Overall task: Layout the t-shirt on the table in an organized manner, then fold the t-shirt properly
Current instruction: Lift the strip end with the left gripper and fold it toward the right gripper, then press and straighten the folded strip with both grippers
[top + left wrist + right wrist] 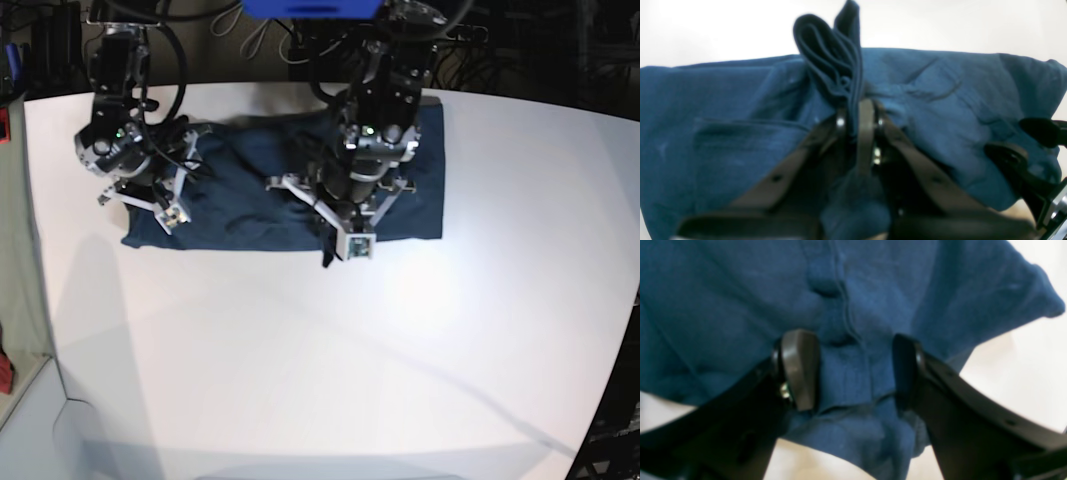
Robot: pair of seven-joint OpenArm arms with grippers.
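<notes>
The dark navy t-shirt [240, 200] lies spread across the far part of the white table [300, 350]. My left gripper [860, 116] is shut on a bunched fold of the t-shirt [940, 100], which stands up in layered pleats above the fingertips. In the base view this left gripper [335, 232] is at the shirt's near edge, right of its middle. My right gripper [853, 373] is open, its two fingers [800, 370] straddling a seamed edge of the t-shirt [723, 306]. In the base view the right gripper [145, 195] is over the shirt's left end.
Bare white table shows beyond the shirt in the left wrist view [706, 26] and beside it in the right wrist view [1023, 373]. Cables and dark equipment [280, 30] stand behind the table's curved far edge. A black part [1023, 160] juts in at that view's right edge.
</notes>
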